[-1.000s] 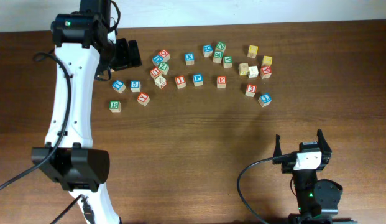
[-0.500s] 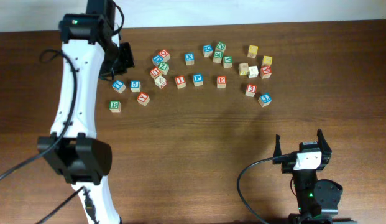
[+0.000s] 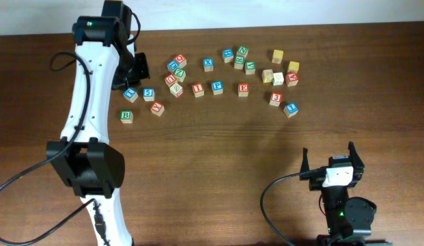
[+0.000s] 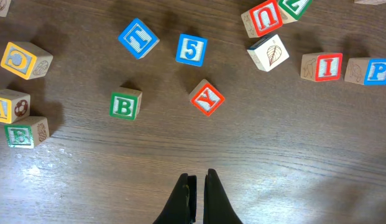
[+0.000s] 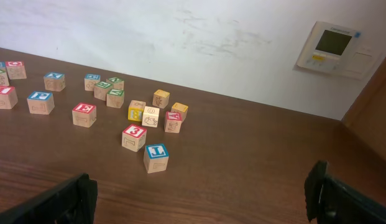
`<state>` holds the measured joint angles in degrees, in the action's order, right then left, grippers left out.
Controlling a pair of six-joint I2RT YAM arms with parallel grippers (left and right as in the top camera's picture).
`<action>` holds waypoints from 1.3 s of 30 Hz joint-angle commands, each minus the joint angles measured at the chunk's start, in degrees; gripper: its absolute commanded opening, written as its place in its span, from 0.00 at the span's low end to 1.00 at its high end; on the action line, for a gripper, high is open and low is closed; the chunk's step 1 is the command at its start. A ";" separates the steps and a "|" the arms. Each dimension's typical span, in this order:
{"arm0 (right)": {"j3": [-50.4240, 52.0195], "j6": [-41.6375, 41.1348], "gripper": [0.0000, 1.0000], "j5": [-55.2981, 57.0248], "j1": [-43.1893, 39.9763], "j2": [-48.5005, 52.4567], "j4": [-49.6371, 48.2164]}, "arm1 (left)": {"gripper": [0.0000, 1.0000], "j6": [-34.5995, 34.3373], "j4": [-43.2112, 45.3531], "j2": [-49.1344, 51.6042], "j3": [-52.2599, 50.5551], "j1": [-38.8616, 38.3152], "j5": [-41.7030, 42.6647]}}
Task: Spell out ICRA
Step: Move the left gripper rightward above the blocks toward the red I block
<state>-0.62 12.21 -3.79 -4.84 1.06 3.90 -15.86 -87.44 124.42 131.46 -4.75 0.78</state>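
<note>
surface: brown wooden table (image 3: 218, 157) | load: letter blocks (image 3: 179, 75) scattered across the far half | row: red I (image 3: 198, 89), blue P (image 3: 217, 87), red E (image 3: 243, 89) | nearer side: green B (image 3: 126, 116), red Y (image 3: 157, 108)

Wooden letter blocks (image 3: 243, 89): small cubes, one coloured face up, lying loose in a scattered band on the far half of the table (image 3: 232, 157). I block (image 3: 198, 88): red face, flat and square-on, just left of the blue P block (image 3: 217, 87). C block (image 4: 22, 59): yellow face, turned askew, at the left edge of the left wrist view; yellow M block (image 4: 3, 106) below it, partly cropped; no R can be made out.
</note>
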 commanded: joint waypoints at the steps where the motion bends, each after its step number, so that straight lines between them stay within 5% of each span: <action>1: 0.31 -0.22 0.98 -0.50 0.00 -0.33 0.24 | 0.00 0.00 -0.07 1.27 -0.20 -0.22 -3.43; 14: 0.31 -0.22 0.98 -0.50 0.00 -0.33 0.24 | 0.00 0.00 -1.38 1.27 -0.52 1.22 -4.02; 39: 0.31 -0.22 0.98 -0.50 0.00 -0.33 0.24 | 0.21 0.00 2.99 1.29 -5.86 1.03 0.57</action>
<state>-0.62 12.21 -3.79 -4.84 1.06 3.90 -15.88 -84.58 125.19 125.97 -3.73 0.30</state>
